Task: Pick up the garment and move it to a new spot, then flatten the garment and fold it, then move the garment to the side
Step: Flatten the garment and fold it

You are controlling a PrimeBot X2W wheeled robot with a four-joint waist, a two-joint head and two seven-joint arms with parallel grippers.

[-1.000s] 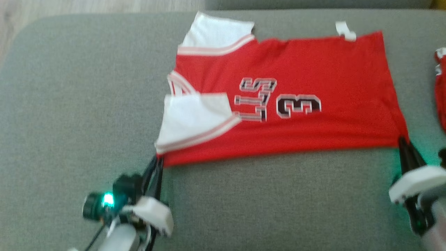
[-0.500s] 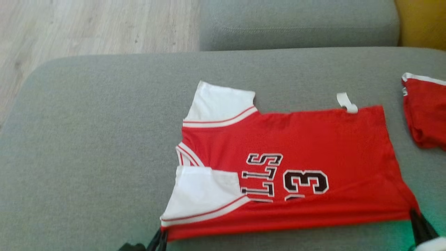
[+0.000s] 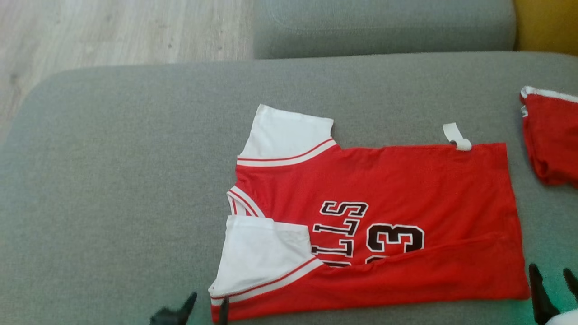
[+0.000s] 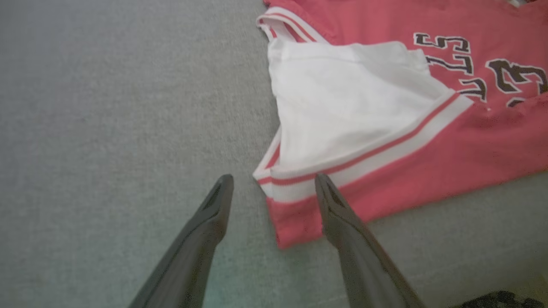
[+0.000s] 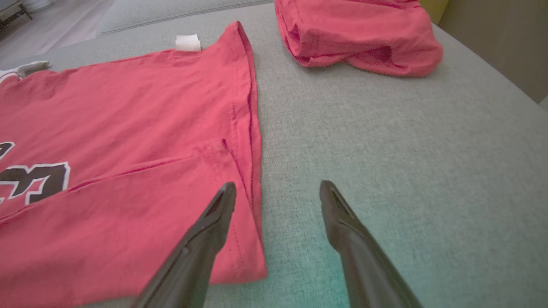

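Head view: red jersey (image 3: 375, 189) lies flat; left gripper (image 3: 209, 298) and right gripper (image 3: 551, 269) spread wide, empty, at its 6 o'clock corners. Grey sofa cushion (image 3: 113, 180) extends toward 9 o'clock.

Looks like somebody's living room tbh: big grey fabric sofa seat (image 3: 113, 180) with another grey cushion (image 3: 384, 27) past its far edge, pale wood-look floor (image 3: 113, 31) beyond the far left corner, plus a red jersey (image 3: 406, 180) spread out on the seat.

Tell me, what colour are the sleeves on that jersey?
White sleeves, red-striped at the seam; clearest in the left wrist view.
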